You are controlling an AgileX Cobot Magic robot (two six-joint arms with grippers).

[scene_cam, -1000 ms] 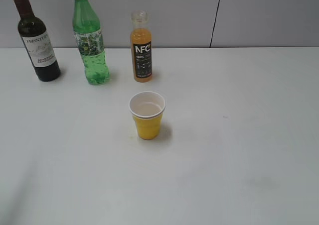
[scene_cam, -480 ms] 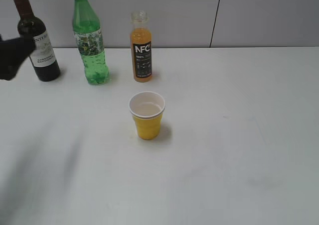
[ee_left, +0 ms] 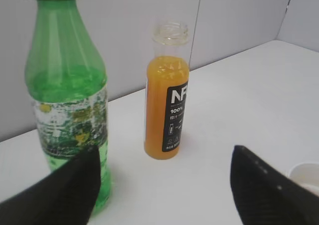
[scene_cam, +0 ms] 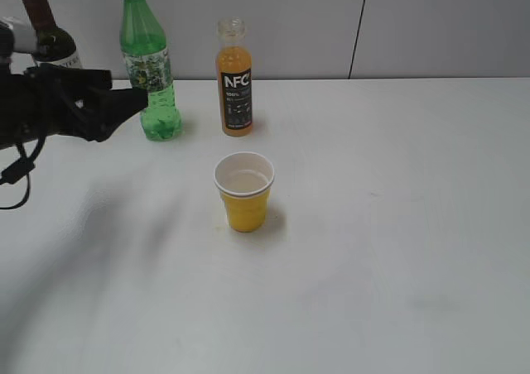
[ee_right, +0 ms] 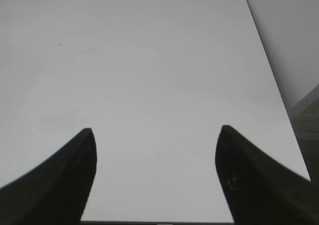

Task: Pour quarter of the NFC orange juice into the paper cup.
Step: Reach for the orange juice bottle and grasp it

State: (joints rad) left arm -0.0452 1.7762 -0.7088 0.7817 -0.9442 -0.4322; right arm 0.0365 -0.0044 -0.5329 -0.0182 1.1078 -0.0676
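Note:
The NFC orange juice (scene_cam: 236, 84) stands upright and uncapped at the back of the white table, also seen in the left wrist view (ee_left: 167, 110). The yellow paper cup (scene_cam: 244, 194) stands in front of it, nearer me; only its white rim (ee_left: 305, 172) shows at the lower right of the left wrist view. My left gripper (scene_cam: 124, 88) is open and empty, in front of the green bottle and left of the juice, its jaws (ee_left: 164, 149) facing the juice from a distance. My right gripper (ee_right: 156, 129) is open and empty over bare table, out of the exterior view.
A green plastic bottle (scene_cam: 149, 68) stands left of the juice, close to my left finger (ee_left: 75, 185). A dark wine bottle (scene_cam: 41, 26) stands at the far left behind my left arm. A grey wall runs behind the bottles. The table's right edge (ee_right: 279, 100) shows in the right wrist view.
My left arm has come in from the left edge and moved right, past the wine bottle to in front of the green bottle. Bottles and cup have not moved.

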